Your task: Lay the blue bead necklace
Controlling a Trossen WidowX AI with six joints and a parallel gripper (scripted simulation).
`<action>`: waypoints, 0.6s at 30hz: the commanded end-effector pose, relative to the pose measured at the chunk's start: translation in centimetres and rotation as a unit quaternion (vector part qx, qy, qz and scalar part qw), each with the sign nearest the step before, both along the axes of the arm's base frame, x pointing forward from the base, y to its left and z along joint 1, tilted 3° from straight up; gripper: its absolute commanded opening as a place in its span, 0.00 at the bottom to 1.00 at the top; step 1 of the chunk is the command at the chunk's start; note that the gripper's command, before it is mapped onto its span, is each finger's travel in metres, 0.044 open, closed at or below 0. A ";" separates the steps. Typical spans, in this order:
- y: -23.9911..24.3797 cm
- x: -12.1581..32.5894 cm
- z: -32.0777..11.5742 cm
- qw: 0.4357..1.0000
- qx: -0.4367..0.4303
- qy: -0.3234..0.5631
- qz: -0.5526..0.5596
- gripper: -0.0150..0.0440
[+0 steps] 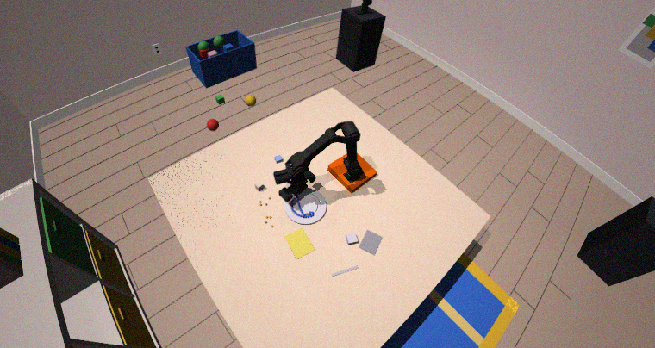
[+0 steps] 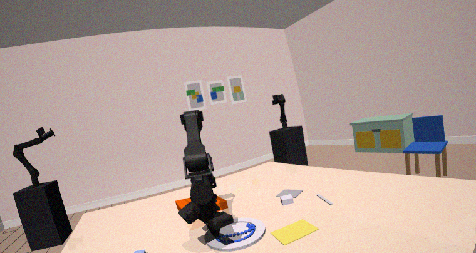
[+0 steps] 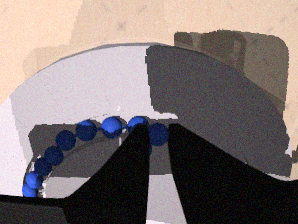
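Observation:
The round bead board point(image 1: 321, 214) point(image 2: 261, 233) point(image 3: 55, 92) is pale grey-white and lies flat under my gripper. The blue bead necklace point(image 1: 308, 214) point(image 2: 248, 230) point(image 3: 111, 126) is on the board, bunched at the side away from my fingers, with two strands running to them. My gripper point(image 1: 291, 201) point(image 2: 218, 237) point(image 3: 157, 133) is shut on the necklace, low over the board, with a dark blue bead between the fingertips. In the wrist view a curved row of beads runs left from the fingers along a thin curved groove line. The fingers hide part of the necklace and groove; I cannot tell which beads sit in it.
A yellow sheet point(image 1: 299, 243) point(image 2: 294, 232) lies beside the board. Several small orange beads point(image 1: 268, 217) and a grey block point(image 1: 259, 187) lie on its other side. A blue block point(image 1: 278, 158), white block point(image 1: 351, 239), grey sheet point(image 1: 371, 242) and thin stick point(image 1: 344, 270) are also on the table.

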State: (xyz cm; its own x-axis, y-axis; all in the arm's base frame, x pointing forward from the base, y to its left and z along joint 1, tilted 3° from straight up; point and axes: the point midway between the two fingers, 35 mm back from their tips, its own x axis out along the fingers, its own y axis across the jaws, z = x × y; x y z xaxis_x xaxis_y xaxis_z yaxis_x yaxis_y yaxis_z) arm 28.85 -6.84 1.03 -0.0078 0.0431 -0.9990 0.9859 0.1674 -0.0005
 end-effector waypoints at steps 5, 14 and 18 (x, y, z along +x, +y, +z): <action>0.0 -0.1 -0.6 1.000 -0.001 -0.001 0.003 0.25; -0.1 0.0 -0.2 1.000 -0.002 -0.003 0.000 0.65; -0.1 0.0 -0.2 1.000 -0.002 -0.003 0.000 0.83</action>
